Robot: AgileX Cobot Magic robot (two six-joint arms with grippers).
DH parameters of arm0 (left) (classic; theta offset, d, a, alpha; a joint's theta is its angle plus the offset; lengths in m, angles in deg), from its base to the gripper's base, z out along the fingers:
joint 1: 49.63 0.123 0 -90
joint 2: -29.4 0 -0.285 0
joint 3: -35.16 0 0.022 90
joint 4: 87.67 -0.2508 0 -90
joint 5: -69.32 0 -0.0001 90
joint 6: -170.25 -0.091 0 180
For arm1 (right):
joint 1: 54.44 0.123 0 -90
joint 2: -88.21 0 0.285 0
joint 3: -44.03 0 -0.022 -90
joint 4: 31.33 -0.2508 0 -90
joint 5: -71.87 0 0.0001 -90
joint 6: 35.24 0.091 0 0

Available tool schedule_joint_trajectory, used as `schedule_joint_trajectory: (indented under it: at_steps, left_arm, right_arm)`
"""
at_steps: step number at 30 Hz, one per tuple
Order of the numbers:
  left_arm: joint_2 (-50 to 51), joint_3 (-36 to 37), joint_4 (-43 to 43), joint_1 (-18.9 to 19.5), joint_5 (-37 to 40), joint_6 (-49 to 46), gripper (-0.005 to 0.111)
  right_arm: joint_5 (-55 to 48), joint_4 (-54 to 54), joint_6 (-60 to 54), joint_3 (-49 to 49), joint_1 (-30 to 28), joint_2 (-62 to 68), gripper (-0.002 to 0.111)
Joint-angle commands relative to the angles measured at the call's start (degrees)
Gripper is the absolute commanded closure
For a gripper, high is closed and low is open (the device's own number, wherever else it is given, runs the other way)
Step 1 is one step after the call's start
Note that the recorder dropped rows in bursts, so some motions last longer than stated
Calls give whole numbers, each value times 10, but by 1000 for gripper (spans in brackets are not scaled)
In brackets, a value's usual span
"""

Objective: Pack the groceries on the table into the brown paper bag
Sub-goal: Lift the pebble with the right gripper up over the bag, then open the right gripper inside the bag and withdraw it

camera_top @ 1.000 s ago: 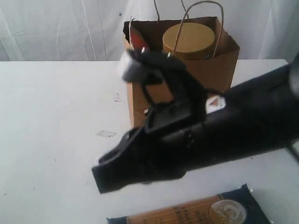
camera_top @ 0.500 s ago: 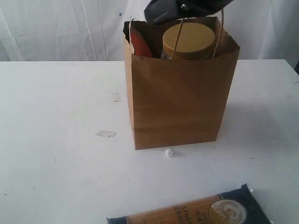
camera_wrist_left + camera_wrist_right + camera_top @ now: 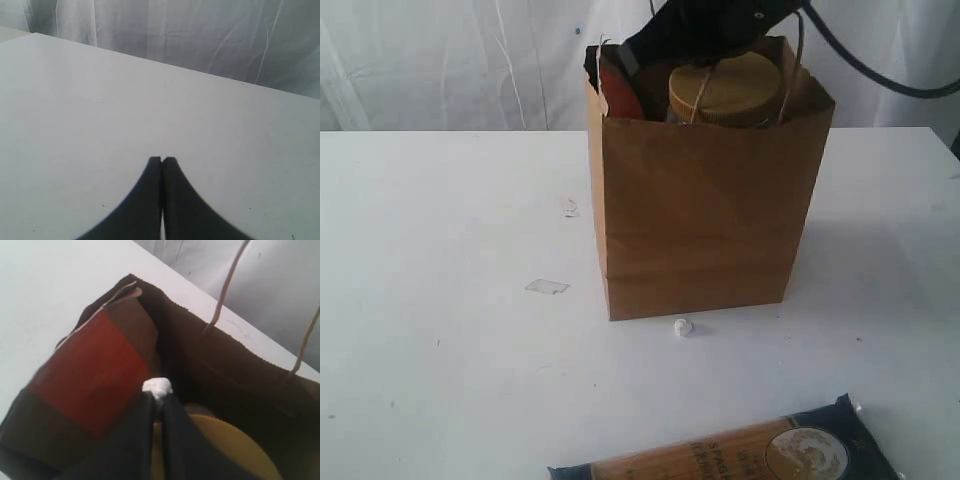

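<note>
The right gripper [image 3: 158,396] hangs over the open top of the bag [image 3: 700,200]. Its two fingers are pressed together, and a small white bit [image 3: 157,386] looks pinched at their tips. Right under it is the tan lid of the jar [image 3: 725,88]. Beside the jar, the pouch [image 3: 95,375] stands against the bag's wall. Both are already in the bag.

The left gripper [image 3: 162,160] is closed on nothing, well above a bare part of the table [image 3: 440,250].

The bag stands upright near the middle of the table. A white crumb [image 3: 683,326] lies just in front of it; it is not a grocery.

One grocery I can see is not packed yet: the packet [image 3: 750,450]. It lies flat on the table, well in front of the bag, and only part of it shows.

I think the packet is light. Its wrap looks smooth, so it may slip. What is inside may snap if it is bent or squeezed hard. A good place to hold it is across its narrow side, near the middle, so neither end droops. It is long, so it should go in end first, into the gap beside the jar
</note>
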Motion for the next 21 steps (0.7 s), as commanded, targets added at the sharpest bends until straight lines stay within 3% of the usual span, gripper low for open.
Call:
schedule_joint_trajectory:
  at_steps: [1,6,21]
  left_arm:
    - [-3,1,-5,-4,-3,-1,107]
    - [-3,1,-5,-4,-3,-1,107]
    - [-3,1,-5,-4,-3,-1,107]
  right_arm:
    - [8,8,9,-6,-3,0,99]
    - [8,8,9,-6,-3,0,83]
    - [8,-29,9,-6,-3,-45,82]
